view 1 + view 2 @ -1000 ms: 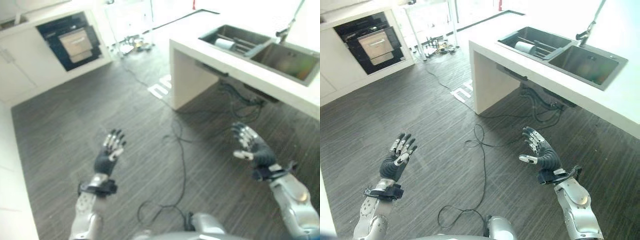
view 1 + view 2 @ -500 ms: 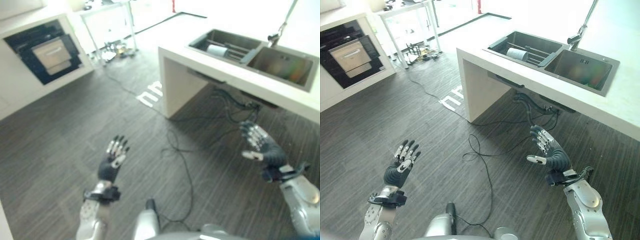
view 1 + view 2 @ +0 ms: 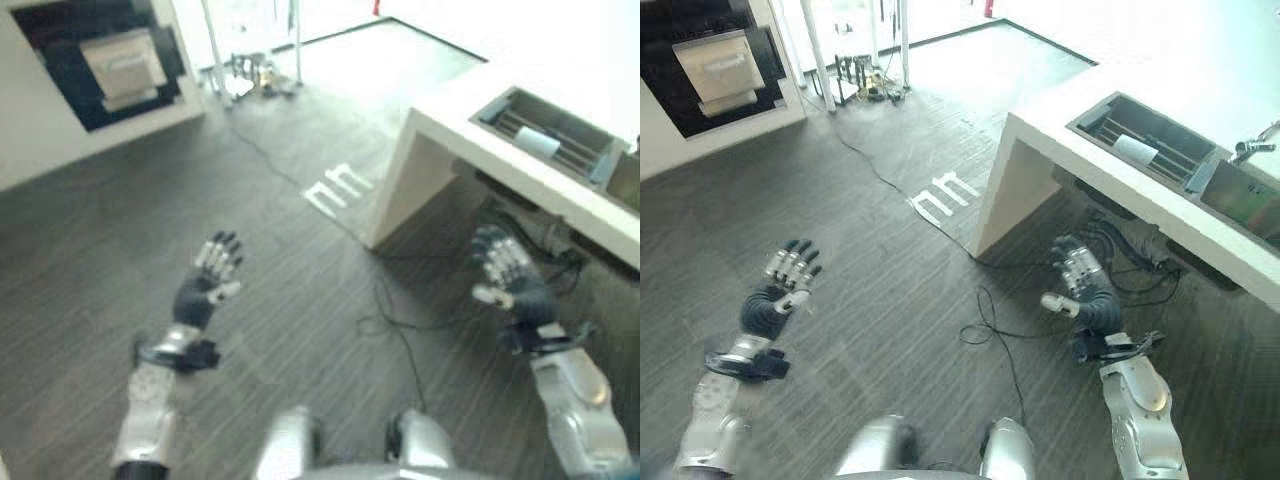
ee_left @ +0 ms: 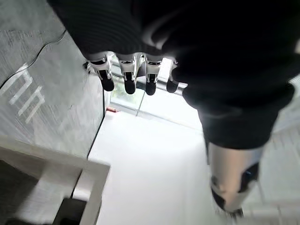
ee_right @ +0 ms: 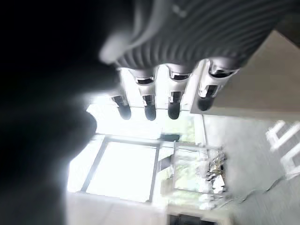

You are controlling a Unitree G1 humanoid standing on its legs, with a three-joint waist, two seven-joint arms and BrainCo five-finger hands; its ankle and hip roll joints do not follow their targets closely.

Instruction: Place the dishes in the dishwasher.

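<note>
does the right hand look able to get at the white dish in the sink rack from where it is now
Probably not yet. The right hand is open and held low over the floor, in front of the counter. The white dish lies in the sink rack on top, beyond the counter's edge.

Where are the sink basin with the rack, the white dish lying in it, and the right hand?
sink basin (image 3: 1095,112): right eye view, near-left rim.
white dish (image 3: 1135,150): right eye view, middle of its top side.
right hand (image 3: 1087,297): right eye view, its dark ribbed back.

A kitchen — white counter (image 3: 1060,110) with sink (image 3: 1150,140), built-in oven (image 3: 710,65).
</note>
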